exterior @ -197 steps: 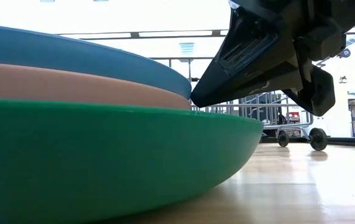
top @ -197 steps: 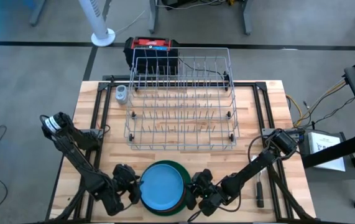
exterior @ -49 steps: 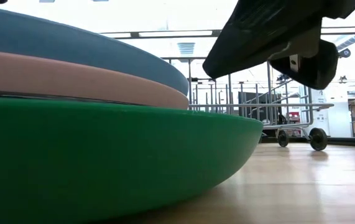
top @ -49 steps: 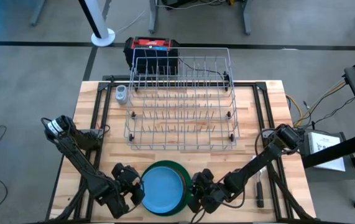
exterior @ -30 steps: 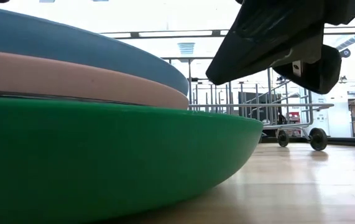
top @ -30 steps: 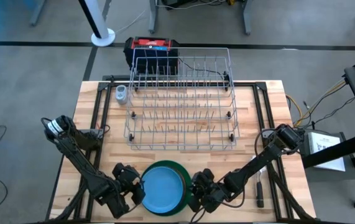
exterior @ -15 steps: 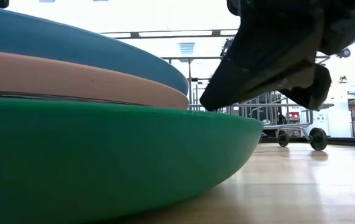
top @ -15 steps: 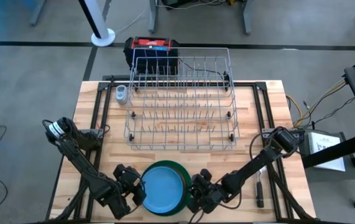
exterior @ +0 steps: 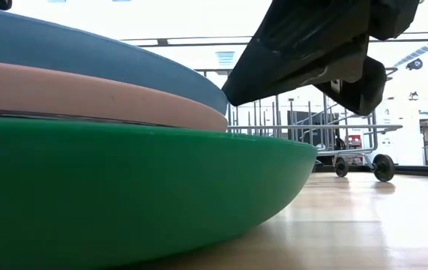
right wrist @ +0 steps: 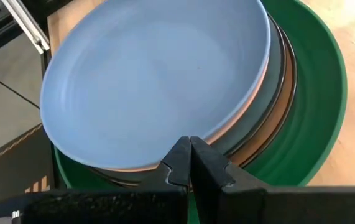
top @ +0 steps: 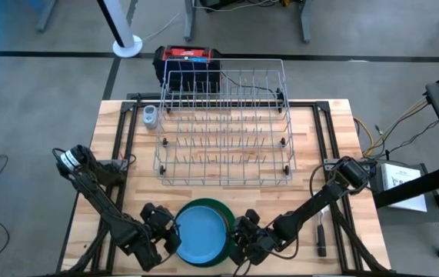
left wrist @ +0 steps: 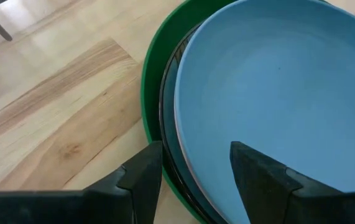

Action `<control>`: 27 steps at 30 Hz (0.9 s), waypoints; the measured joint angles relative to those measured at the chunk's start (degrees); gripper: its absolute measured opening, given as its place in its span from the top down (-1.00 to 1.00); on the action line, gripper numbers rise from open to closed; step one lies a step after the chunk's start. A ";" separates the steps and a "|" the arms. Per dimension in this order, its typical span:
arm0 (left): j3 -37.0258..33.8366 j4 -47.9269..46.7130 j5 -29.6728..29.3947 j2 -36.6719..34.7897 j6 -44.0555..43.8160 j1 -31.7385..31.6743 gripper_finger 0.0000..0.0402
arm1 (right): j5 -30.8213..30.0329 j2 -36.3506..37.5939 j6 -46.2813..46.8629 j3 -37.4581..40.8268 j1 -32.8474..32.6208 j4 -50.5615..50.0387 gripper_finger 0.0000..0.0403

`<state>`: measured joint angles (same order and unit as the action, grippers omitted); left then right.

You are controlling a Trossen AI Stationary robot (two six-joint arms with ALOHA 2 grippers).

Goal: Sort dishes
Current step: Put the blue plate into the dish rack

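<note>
Light wooden bench [top: 319,138] on grey floor, light blue round plate [top: 198,233] topping stack in green plate [right wrist: 317,118], left hand [left wrist: 189,163] fingers apart, right hand [right wrist: 189,152] fingers together.

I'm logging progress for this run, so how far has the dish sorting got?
Nothing looks sorted yet: the wire rack holds no dishes. The blue plate tops the pink plate and the others, all stacked in the green plate. The left pincer is open at the stack's edge; the right pincer is shut at the opposite edge, holding nothing. Every plate remains to be moved.
</note>
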<state>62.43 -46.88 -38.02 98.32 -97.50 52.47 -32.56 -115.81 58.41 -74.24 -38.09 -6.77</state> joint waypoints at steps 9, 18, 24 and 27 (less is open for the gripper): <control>0.00 0.26 0.00 0.00 0.93 0.00 0.11 | 2.67 0.46 1.95 -0.02 0.00 -0.67 1.00; 0.00 0.33 0.00 0.00 0.97 -0.02 0.11 | 2.50 -1.34 1.92 -0.02 0.58 0.18 1.00; -0.02 0.57 -0.19 0.00 0.97 -0.02 0.11 | 2.51 -1.57 1.88 -0.02 0.76 0.20 1.00; -0.02 0.65 -0.26 0.00 0.99 -0.02 0.11 | 2.54 -1.57 1.84 -0.02 0.87 0.62 1.00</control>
<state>62.41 -46.23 -38.28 98.32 -96.51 52.45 -30.02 -117.38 60.25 -74.26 -37.21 -6.16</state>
